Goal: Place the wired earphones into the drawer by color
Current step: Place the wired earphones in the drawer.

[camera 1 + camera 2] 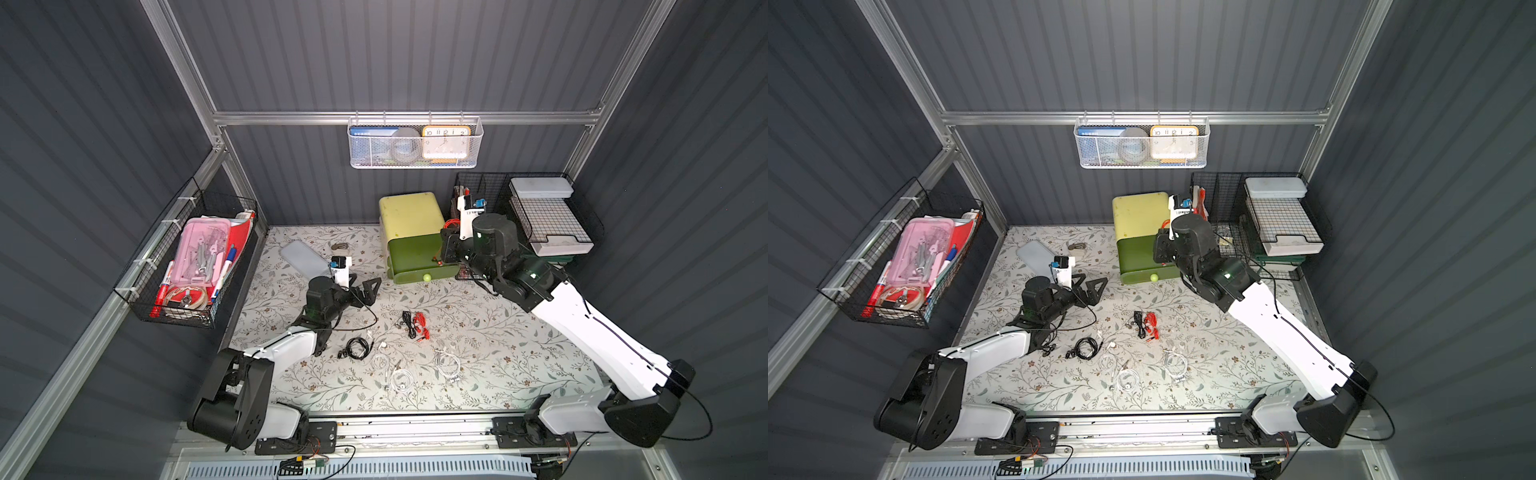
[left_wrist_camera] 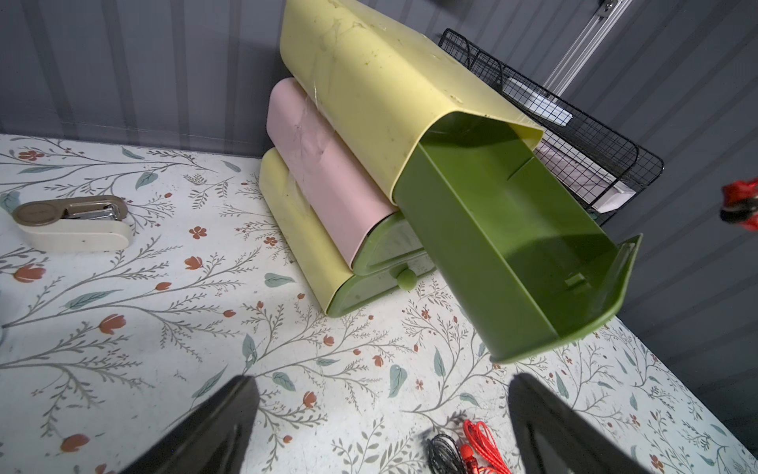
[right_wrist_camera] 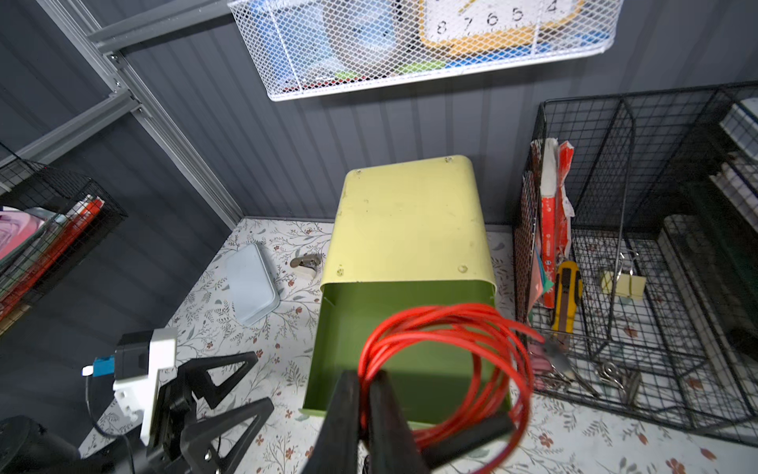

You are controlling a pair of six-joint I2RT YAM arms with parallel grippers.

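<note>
My right gripper point(image 3: 365, 375) is shut on a red coil of wired earphones point(image 3: 447, 332), held above the pulled-out dark green top drawer point(image 3: 340, 328) of the yellow drawer unit point(image 1: 409, 214). In both top views the red coil point(image 1: 451, 225) hangs at the drawer's right edge. My left gripper point(image 2: 381, 381) stands open and empty over the table, left of the drawer point(image 2: 512, 246). On the table lie a red coil point(image 1: 420, 322) beside a black one point(image 1: 409, 323), another black coil point(image 1: 357, 348), and white coils point(image 1: 401, 380) point(image 1: 448, 363).
The lower drawers are closed; one has a round green knob point(image 1: 427, 277). A stapler point(image 1: 340, 247) and a grey-blue lid point(image 1: 303, 259) lie at the back left. Black wire racks point(image 1: 552, 216) stand right of the drawer unit. A wire basket point(image 1: 195, 266) hangs on the left wall.
</note>
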